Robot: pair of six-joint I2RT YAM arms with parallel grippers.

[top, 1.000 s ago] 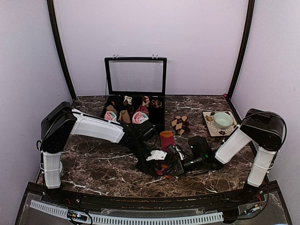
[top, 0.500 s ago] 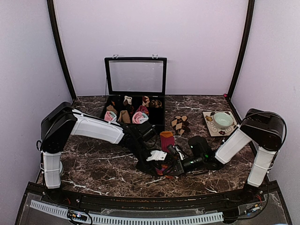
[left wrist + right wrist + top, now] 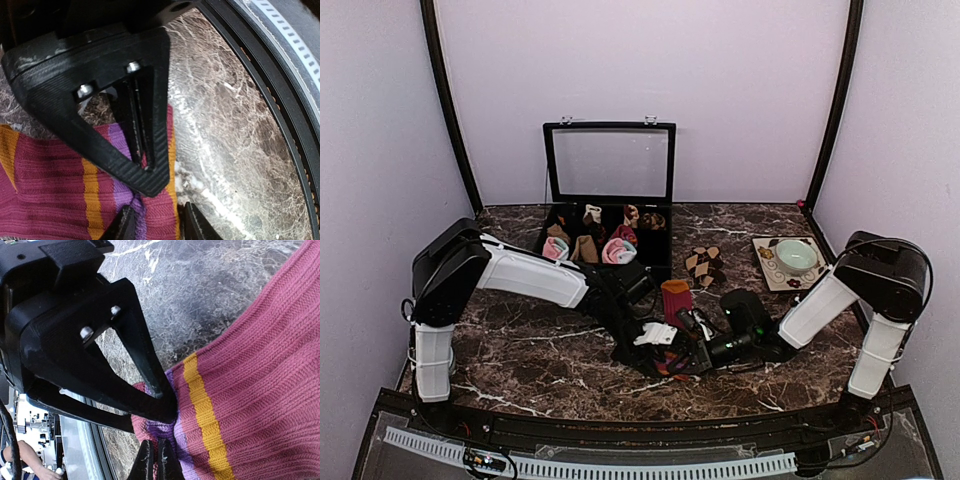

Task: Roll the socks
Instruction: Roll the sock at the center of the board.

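Magenta ribbing filled both wrist views, and that was our striped sock [image 3: 50, 190], lying on the marble tabletop [image 3: 530, 350] toward the near edge, right where the two arms met. From the right wrist we counted one orange band beside a purple patch. The left wrist showed several orange bands and one purple.

The right gripper [image 3: 156, 465] was clenched on a purple fold of that sock, fingers pressed together. The left gripper [image 3: 157, 227] straddled the sock's bunched edge just beside it, with fabric between its fingers [image 3: 124, 227], but whether it had truly bitten down we could not tell.

Only the top view gave us the rest. The diamond-pattern socks [image 3: 705, 265] sat in one heap, apart from both grippers, beside the open black box [image 3: 658, 262]. Two pink-and-white rolls [image 3: 556, 247] showed in its compartments. One patterned plate [image 3: 767, 272] at the right carried one pale green bowl [image 3: 796, 255].
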